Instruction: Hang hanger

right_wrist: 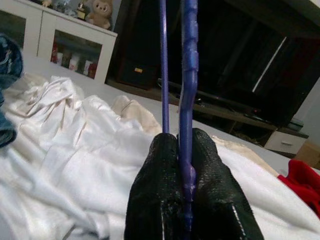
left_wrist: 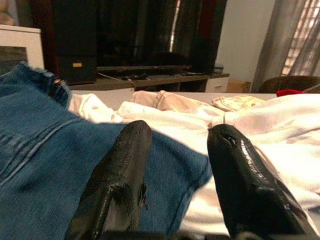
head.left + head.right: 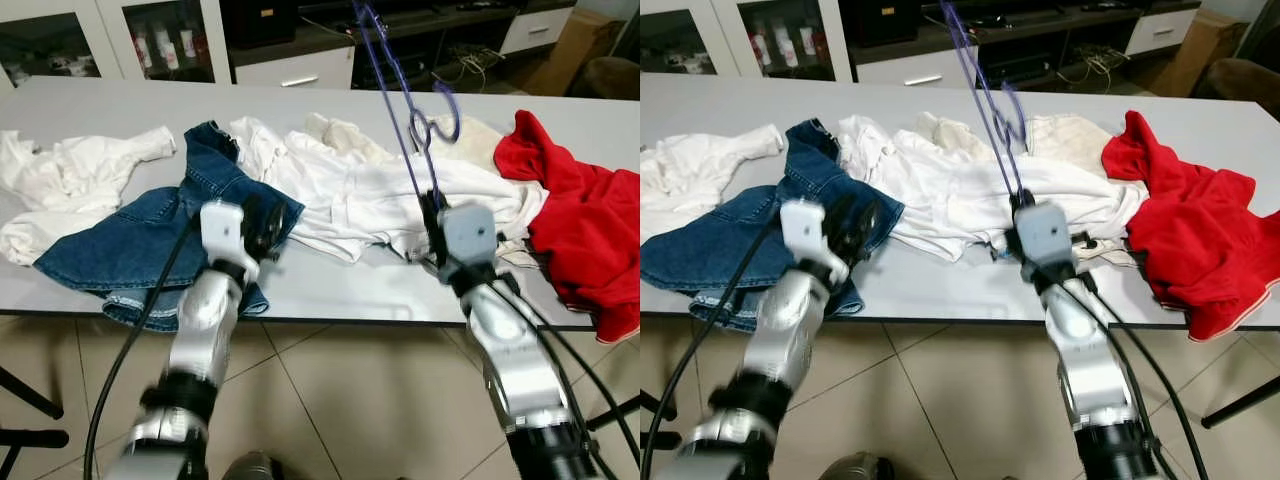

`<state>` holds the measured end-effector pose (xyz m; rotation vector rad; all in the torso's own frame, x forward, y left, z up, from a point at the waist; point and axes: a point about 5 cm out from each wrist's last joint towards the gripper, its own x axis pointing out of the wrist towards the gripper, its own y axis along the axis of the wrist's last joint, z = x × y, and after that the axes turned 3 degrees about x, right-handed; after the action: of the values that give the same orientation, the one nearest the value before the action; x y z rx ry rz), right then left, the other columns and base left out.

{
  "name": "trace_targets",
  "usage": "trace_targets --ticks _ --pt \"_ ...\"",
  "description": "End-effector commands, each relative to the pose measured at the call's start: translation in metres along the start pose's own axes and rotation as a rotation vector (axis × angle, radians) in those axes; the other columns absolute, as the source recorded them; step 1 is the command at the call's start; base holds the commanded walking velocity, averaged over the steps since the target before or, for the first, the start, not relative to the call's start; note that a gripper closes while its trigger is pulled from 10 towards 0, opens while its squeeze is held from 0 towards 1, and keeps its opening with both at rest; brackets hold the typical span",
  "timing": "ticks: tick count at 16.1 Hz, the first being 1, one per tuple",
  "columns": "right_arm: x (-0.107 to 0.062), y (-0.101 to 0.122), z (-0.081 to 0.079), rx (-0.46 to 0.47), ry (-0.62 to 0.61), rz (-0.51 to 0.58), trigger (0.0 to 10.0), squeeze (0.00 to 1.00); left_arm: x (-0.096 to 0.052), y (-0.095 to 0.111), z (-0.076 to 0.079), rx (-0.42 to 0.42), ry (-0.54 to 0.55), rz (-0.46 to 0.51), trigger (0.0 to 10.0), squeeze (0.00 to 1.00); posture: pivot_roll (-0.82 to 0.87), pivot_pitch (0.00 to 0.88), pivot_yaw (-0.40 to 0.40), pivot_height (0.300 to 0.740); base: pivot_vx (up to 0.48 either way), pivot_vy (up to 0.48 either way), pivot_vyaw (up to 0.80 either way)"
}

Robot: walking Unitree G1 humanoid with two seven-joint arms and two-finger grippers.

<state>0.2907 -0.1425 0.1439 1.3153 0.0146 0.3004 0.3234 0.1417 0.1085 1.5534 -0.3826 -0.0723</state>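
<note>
Item: purple hanger point(image 3: 395, 95), pinched in right gripper point(image 3: 432, 222) above bench point(image 3: 330, 285) of clothes

Head views: hanger stood near upright over white garment point(image 3: 370, 190), hook point(image 3: 440, 115) curling beside the shaft; denim garment point(image 3: 150, 240) and red garment point(image 3: 580, 210) lay to either side; left gripper point(image 3: 262, 232) moved above the denim's edge. Left wrist view: fingers point(image 2: 120, 185) stood apart, holding nothing, denim just beyond. Right wrist view: fingers point(image 1: 210, 200) were closed tight on the hanger's thin purple bars. Judged light, stiff, thin and smooth, liable to swivel in a pinch; best held low on the bars, leaving the hook free for a rail
</note>
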Motion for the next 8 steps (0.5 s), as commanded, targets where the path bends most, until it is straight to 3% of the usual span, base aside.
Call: trace_targets --ticks 1,3,6,8 --pt "-0.003 0.005 0.0 -0.002 -0.003 0.031 10.0 0.0 -0.003 0.007 0.003 0.024 0.008 0.044 10.0 0.0 0.09 0.0 -0.001 0.74 0.0 0.0 0.0" --pt "-0.012 0.003 -0.003 0.009 0.012 0.037 10.0 0.0 -0.018 0.006 0.005 0.055 0.039 0.048 10.0 0.0 0.09 0.0 -0.005 0.74 0.0 0.0 0.0" --pt "-0.016 0.006 -0.006 0.051 0.043 0.064 10.0 0.0 -0.026 0.008 0.007 0.05 0.064 0.042 10.0 0.0 0.1 0.0 -0.009 0.74 0.0 0.0 0.0" --pt "0.002 0.021 -0.001 0.12 0.118 0.118 10.0 0.0 -0.022 0.013 0.013 0.052 0.058 0.055 10.0 0.0 0.1 0.0 -0.016 0.74 0.0 0.0 0.0"
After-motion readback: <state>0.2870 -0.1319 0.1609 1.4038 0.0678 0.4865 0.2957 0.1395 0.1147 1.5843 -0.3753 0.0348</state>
